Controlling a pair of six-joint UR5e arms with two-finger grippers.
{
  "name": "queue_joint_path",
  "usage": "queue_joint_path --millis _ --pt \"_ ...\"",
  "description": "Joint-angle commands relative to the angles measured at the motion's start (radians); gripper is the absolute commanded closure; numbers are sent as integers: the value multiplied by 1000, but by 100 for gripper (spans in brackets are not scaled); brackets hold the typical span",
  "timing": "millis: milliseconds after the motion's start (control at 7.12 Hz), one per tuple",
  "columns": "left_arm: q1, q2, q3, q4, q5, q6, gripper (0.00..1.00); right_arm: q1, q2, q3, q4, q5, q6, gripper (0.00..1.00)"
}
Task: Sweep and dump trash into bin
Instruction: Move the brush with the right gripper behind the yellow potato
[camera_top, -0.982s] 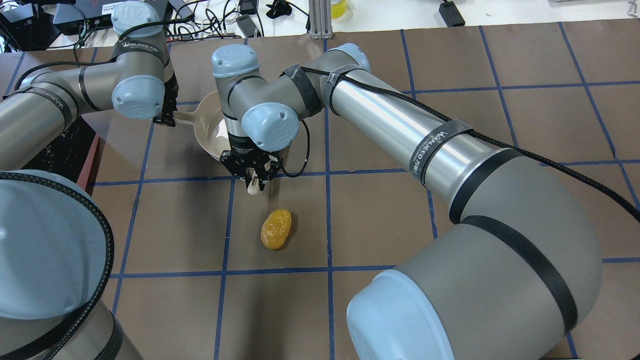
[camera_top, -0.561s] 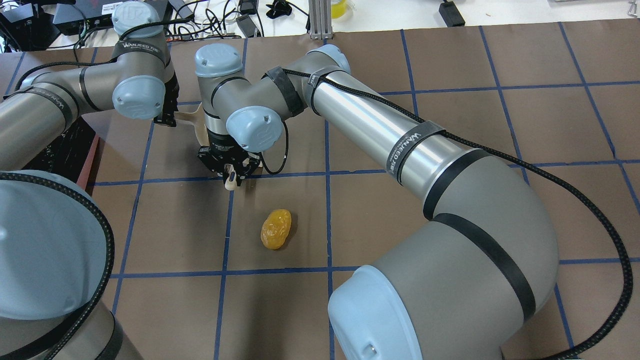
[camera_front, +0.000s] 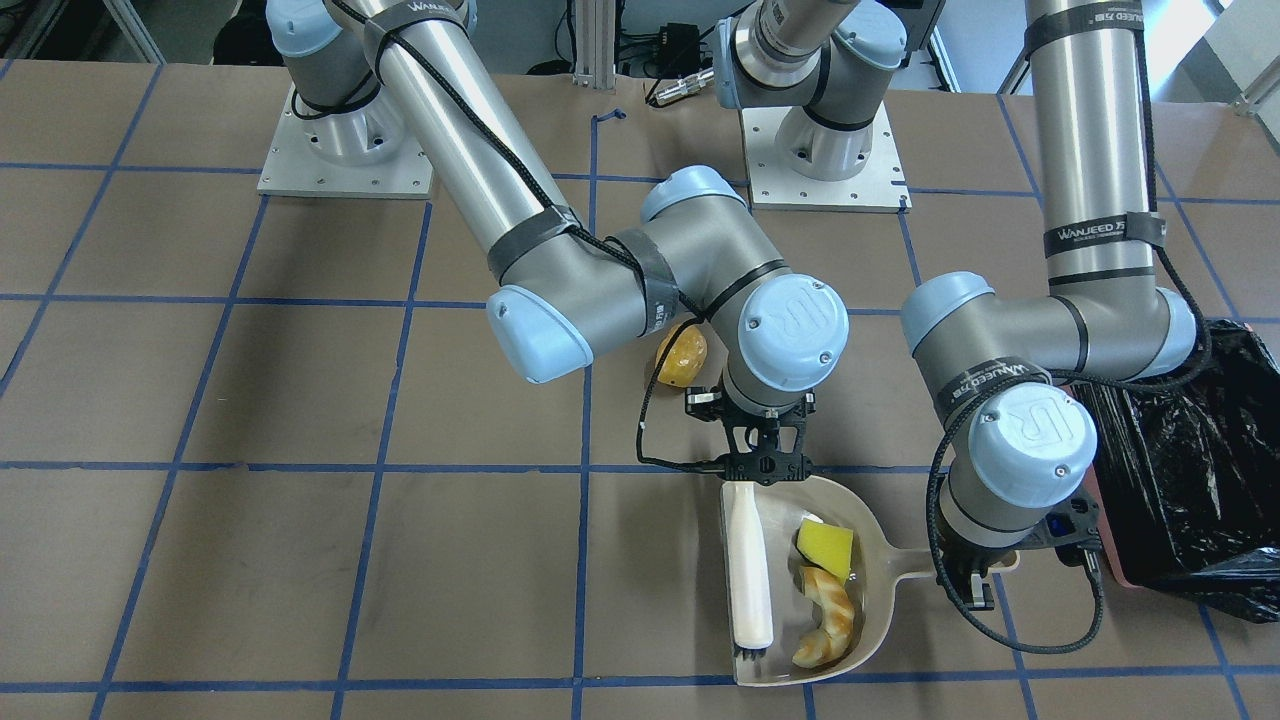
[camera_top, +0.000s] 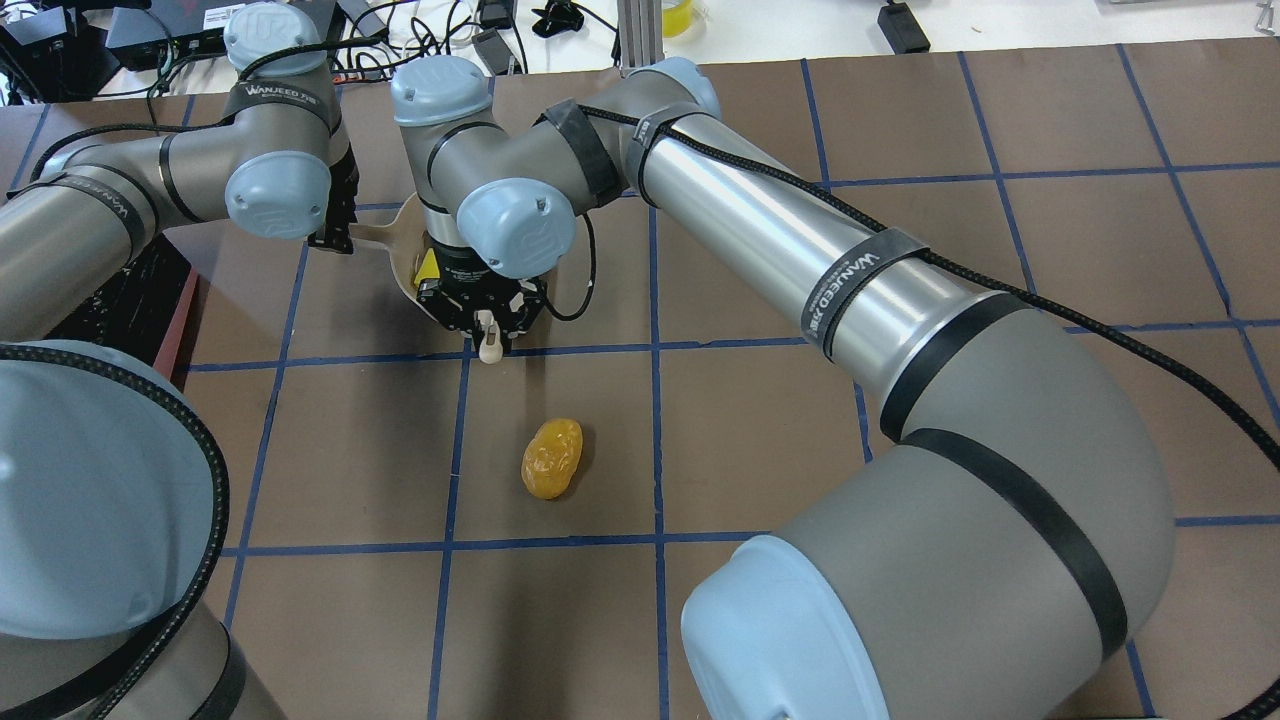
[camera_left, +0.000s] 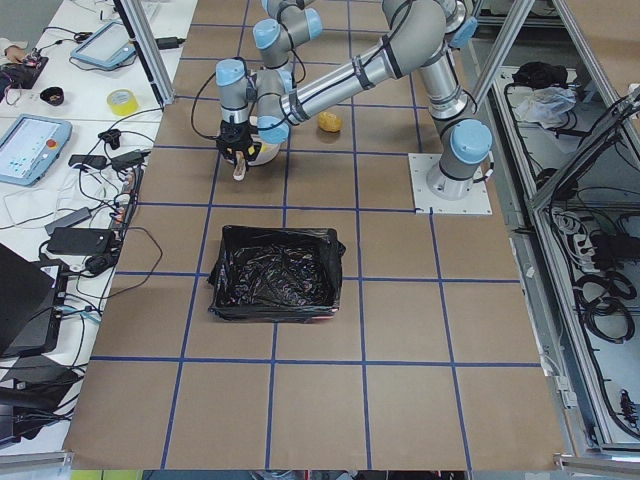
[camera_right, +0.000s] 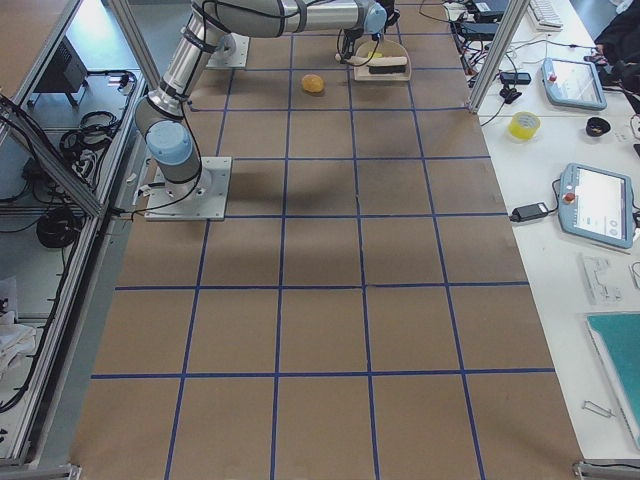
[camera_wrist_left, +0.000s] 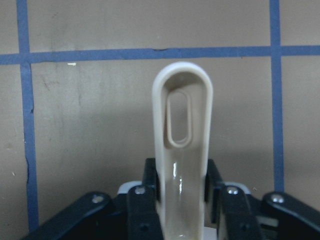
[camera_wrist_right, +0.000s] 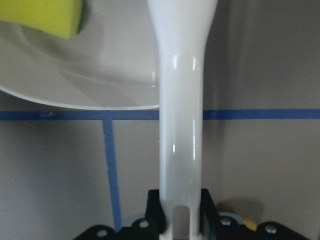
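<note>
The beige dustpan (camera_front: 782, 560) lies flat on the table. Inside it are a yellow-green wedge (camera_front: 826, 547) and a tan croissant (camera_front: 828, 620). My left gripper (camera_front: 975, 590) is shut on the dustpan handle (camera_wrist_left: 182, 150). My right gripper (camera_front: 765, 465) is shut on the white brush (camera_front: 748, 565), which is moving above the pan beside the two pieces. A glossy golden-brown lump (camera_top: 552, 457) lies alone on the table, nearer the robot than the pan. The bin (camera_left: 275, 272), lined with a black bag, stands to the left arm's outer side.
Brown table paper with a blue tape grid (camera_top: 760, 440) stretches around the lump. The right arm's forearm (camera_top: 800, 250) reaches across the table's middle. Cables and devices (camera_top: 430, 40) line the far edge, with tablets and a tape roll (camera_left: 122, 102) on the side bench.
My right gripper swung left with the brush, then came back a little right and farther over the dustpan. The left arm, the dustpan and the lump have stayed put.
</note>
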Motion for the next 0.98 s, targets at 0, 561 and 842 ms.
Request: queue_joint_path --millis 0,561,842 --pt "0 1 -3 1 0 6 100 -61 -70 7 158 -68 -21 100" --pt "1 149 -152 7 -8 52 100 -124 -276 196 429 -137 -72 100" --pt "11 246 -272 26 -6 70 100 -119 -457 508 329 -121 -26 100"
